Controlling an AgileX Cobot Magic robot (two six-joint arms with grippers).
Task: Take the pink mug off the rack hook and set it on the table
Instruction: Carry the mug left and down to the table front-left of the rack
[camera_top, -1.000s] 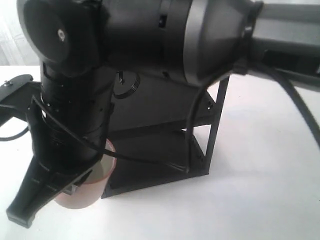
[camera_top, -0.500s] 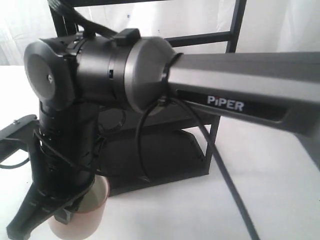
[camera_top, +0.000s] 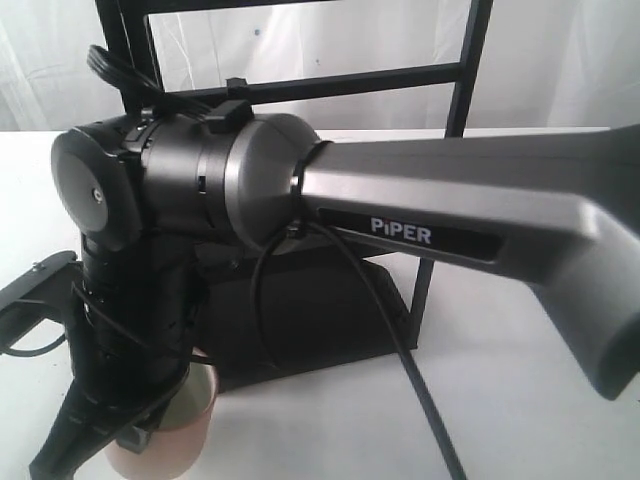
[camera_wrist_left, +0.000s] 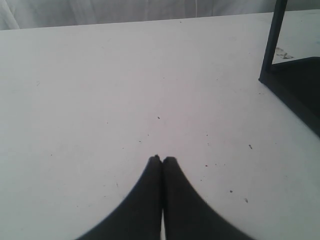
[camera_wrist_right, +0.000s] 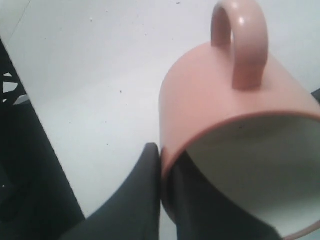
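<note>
We are pinching the rim of the pink mug (camera_wrist_right: 220, 100) in our right gripper (camera_wrist_right: 164, 152), one finger inside, one outside, holding it low over the table (camera_wrist_right: 90, 75) beside the rack (camera_top: 320, 310), and are judging it best to seat its base flat before letting go, while our left gripper (camera_wrist_left: 162, 160) is hanging closed and empty.
</note>
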